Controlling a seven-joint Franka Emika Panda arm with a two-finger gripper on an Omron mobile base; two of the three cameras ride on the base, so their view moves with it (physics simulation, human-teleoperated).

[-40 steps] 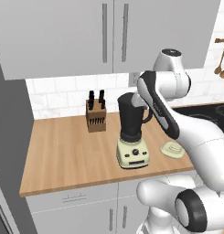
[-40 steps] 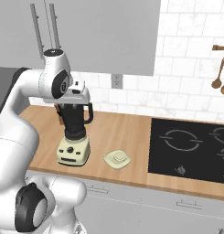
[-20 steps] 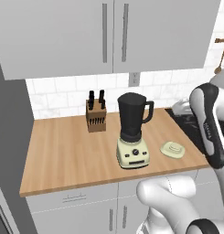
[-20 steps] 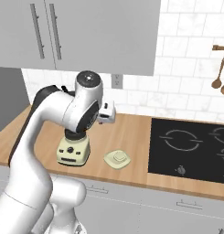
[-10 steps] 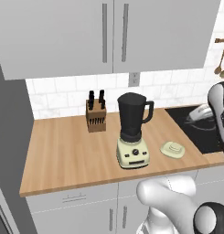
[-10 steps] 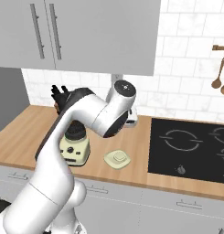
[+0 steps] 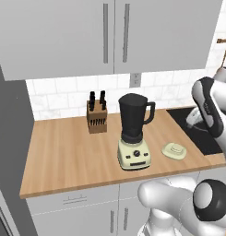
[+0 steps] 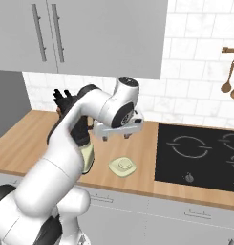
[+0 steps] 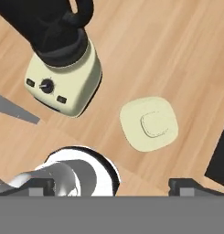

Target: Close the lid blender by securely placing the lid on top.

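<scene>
Knife block (image 7: 97, 117): wooden, with dark handles sticking up; stands at the back of the countertop (image 7: 63, 156) against the tiled wall, left of the blender and apart from it.
Blender (image 7: 134, 132): dark tapered jar with its side handle turned to the right, on a cream base with a knob and buttons facing the front edge; stands upright near the middle of the countertop, closer to the front edge than the knife block. The jar's mouth is open, no lid on it. In the hand view the blender (image 9: 63, 59) sits upper left.
Lid (image 7: 174, 150): pale cream-yellow rounded square with a raised centre bump; lies flat on the wood just right of the blender base, not touching it, near the front edge and short of the hob. It also shows as lid (image 8: 123, 166) and lid (image 9: 149, 124).
Gripper (image 8: 116, 135): hangs above the countertop, over the lid and apart from it, pointing down; the two fingertips stand spread wide with the lid seen between them, and they hold nothing.
Hob (image 8: 199, 155): black glass cooktop set into the right end of the countertop, right of the lid.
Wooden spoons (image 8: 228, 83): hang on the tiled wall above the hob, at the far right.
</scene>
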